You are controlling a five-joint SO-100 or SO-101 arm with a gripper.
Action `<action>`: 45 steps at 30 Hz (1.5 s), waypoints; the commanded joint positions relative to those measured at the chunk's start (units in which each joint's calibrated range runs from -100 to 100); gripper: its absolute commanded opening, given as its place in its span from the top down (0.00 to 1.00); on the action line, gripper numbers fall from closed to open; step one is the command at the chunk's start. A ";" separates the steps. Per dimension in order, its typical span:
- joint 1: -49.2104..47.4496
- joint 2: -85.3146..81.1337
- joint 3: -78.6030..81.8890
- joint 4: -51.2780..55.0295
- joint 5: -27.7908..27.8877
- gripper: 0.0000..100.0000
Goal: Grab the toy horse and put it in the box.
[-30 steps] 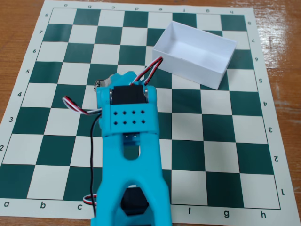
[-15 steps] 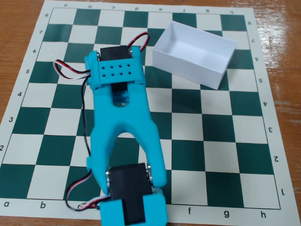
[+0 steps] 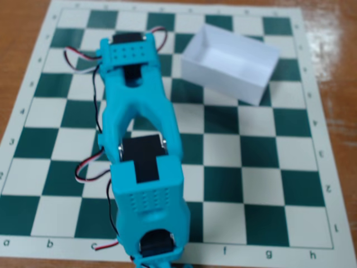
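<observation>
White box (image 3: 231,62) is sitting open-topped near the chessboard mat's (image 3: 262,167) far right corner in the fixed view, looking empty; the toy horse is not showing anywhere, so you are likely looking at an arm that is covering it or carrying it; I cannot tell which. Turquoise arm (image 3: 139,139) is stretching up the left-centre of the mat, just left of the box; its hand is hiding under the wrist block, so its opening and any load cannot be judged. You are best confirming the horse first, then swinging right, clearing the near wall before releasing over the middle.
</observation>
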 commanded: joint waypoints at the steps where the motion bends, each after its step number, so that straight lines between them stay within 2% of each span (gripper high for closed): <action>1: -0.39 1.45 -3.46 -0.15 -0.27 0.69; 30: -1.25 18.71 -13.65 -2.31 0.22 0.69; 31: -1.17 18.79 -13.65 -2.31 0.32 0.72; 33: -1.03 19.06 -13.84 -2.39 0.71 0.87; 35: -0.89 19.24 -13.74 -1.48 0.71 0.90; 36: -0.82 19.24 -13.74 -1.15 0.41 1.00; 45: 2.54 11.54 -11.83 3.92 0.90 1.00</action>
